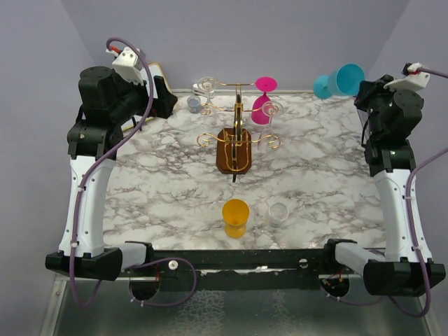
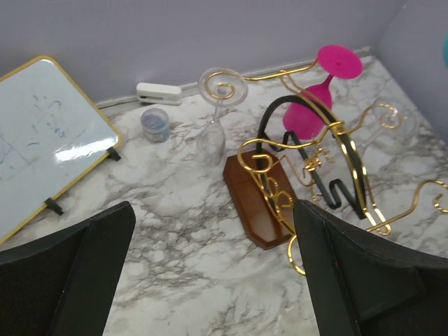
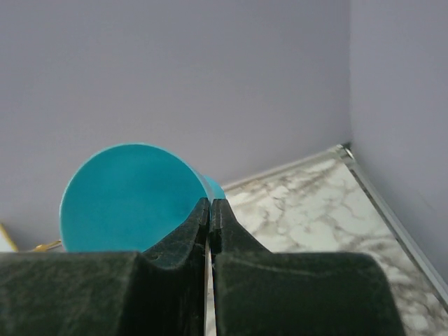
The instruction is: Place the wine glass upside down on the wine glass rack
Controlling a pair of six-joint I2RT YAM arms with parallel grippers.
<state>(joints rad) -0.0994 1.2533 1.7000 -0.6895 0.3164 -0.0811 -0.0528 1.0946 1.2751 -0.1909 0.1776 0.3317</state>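
**Bench (image 1: 161,182), contents, left to right**

1. My left gripper (image 2: 213,217): raised over the rear left of the marble top, fingers spread wide apart, holding nothing.
2. Whiteboard (image 2: 49,133): gold-framed, propped on small black feet at the far left, by the wall.
3. Small white block (image 2: 159,92): lying against the back wall.
4. Small grey cup (image 2: 155,124): upright, just in front of the block.
5. Clear wine glass (image 2: 212,133): upside down, foot caught in a rear left scroll of the rack.
6. Wine glass rack (image 1: 238,136): gold wire arms on a dark wooden base, standing mid-bench towards the back.
7. Orange cup (image 1: 235,217): upright, near the front edge, in front of the rack.
8. Pink wine glass (image 2: 311,115): upside down, foot on a rear right arm of the rack.
9. Clear cup (image 1: 278,214): upright, just right of the orange cup, not touching it.
10. Teal wine glass (image 1: 339,80): off the bench, held on its side above the rear right corner, well apart from the rack.
11. My right gripper (image 3: 210,210): fingers pressed together at the teal wine glass, which it carries. The contact point is hidden behind my fingertips.
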